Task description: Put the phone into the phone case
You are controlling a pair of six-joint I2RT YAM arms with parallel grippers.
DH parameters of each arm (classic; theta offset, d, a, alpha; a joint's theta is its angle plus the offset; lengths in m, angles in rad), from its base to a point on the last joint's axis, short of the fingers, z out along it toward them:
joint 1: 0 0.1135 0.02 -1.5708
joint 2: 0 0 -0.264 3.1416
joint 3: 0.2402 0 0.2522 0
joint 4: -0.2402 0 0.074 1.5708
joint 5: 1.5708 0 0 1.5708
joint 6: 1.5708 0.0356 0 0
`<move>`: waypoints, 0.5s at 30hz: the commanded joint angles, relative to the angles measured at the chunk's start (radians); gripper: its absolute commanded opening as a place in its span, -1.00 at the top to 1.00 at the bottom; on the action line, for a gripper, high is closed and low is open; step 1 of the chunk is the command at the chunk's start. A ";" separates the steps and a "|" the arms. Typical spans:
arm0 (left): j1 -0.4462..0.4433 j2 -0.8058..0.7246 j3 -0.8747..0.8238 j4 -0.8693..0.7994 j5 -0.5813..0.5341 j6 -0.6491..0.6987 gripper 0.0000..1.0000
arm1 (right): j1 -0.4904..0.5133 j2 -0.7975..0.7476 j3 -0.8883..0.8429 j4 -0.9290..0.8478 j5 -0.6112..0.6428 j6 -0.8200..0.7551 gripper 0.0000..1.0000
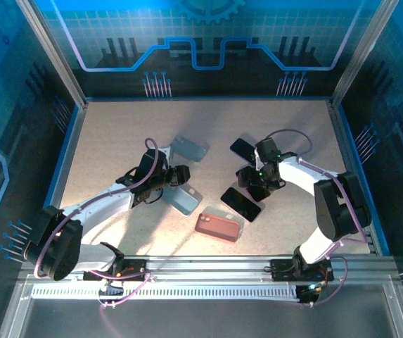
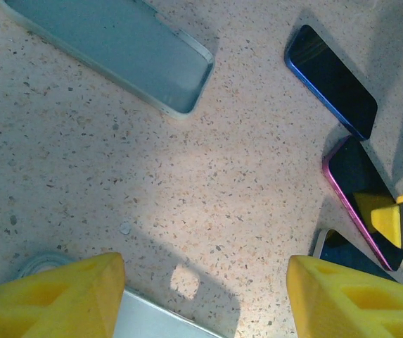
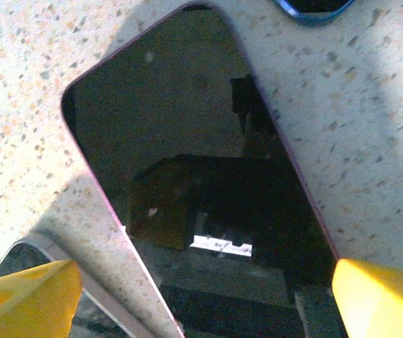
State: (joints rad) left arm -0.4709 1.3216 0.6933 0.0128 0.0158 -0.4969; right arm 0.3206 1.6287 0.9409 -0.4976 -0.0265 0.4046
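R gripper [image 3: 201,303], fingers spread, is hovering over pink-edged black phone [image 3: 187,176] mid-frame, w/ blue-edged phone [image 3: 314,5] crowding top edge. L gripper [image 2: 205,296] is partly open, pale teal plastic case [image 2: 117,49] lying upper left.

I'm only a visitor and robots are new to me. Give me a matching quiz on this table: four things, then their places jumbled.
Things
1. coral-red phone case
2. black phone with a pink edge
3. black phone with a blue edge
4. left gripper

Places
A. phone farthest back on the speckled table
B. between the fingers of the open right gripper
C. hovering open by two pale blue-grey phone cases
D. nearest the table's front edge

Pairs: 1-D, 2-B, 3-A, 4-C.
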 commanded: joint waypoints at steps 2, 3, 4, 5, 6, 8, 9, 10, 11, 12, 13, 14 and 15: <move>-0.010 0.007 0.013 0.018 -0.008 0.000 -0.25 | 0.045 -0.029 -0.001 -0.057 0.060 -0.009 -0.87; -0.011 0.008 0.015 0.018 -0.006 0.000 -0.25 | 0.053 -0.030 0.004 -0.059 0.077 -0.023 -0.87; -0.010 0.007 0.015 0.017 -0.006 0.001 -0.25 | 0.060 -0.029 0.011 -0.059 0.093 -0.040 -0.88; -0.011 0.005 0.014 0.016 -0.007 0.001 -0.25 | 0.067 -0.027 0.017 -0.056 0.112 -0.053 -0.89; -0.011 0.003 0.015 0.012 -0.008 0.001 -0.25 | 0.073 -0.023 0.024 -0.055 0.131 -0.064 -0.89; -0.010 -0.007 0.010 0.009 -0.012 0.000 -0.25 | 0.082 -0.006 0.043 -0.058 0.161 -0.091 -0.90; -0.011 -0.012 0.008 0.009 -0.013 -0.001 -0.25 | 0.085 0.001 0.050 -0.057 0.172 -0.100 -0.90; -0.010 -0.019 0.003 0.007 -0.016 -0.002 -0.25 | 0.087 0.008 0.056 -0.057 0.178 -0.110 -0.91; -0.009 -0.026 -0.002 0.008 -0.021 -0.002 -0.25 | 0.087 0.015 0.064 -0.057 0.184 -0.119 -0.91; -0.011 -0.031 -0.004 0.006 -0.025 -0.002 -0.25 | 0.087 0.019 0.071 -0.058 0.189 -0.124 -0.92; -0.010 -0.037 -0.007 0.005 -0.029 -0.002 -0.25 | 0.088 0.023 0.077 -0.059 0.195 -0.131 -0.92; -0.010 -0.042 -0.009 0.003 -0.033 -0.002 -0.25 | 0.088 0.027 0.083 -0.061 0.198 -0.137 -0.93; -0.010 -0.045 -0.009 0.000 -0.035 -0.001 -0.25 | 0.088 0.032 0.087 -0.062 0.197 -0.145 -0.94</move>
State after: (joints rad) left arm -0.4725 1.3159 0.6930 0.0120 0.0051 -0.4973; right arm 0.3985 1.6352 0.9970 -0.5343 0.1333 0.3016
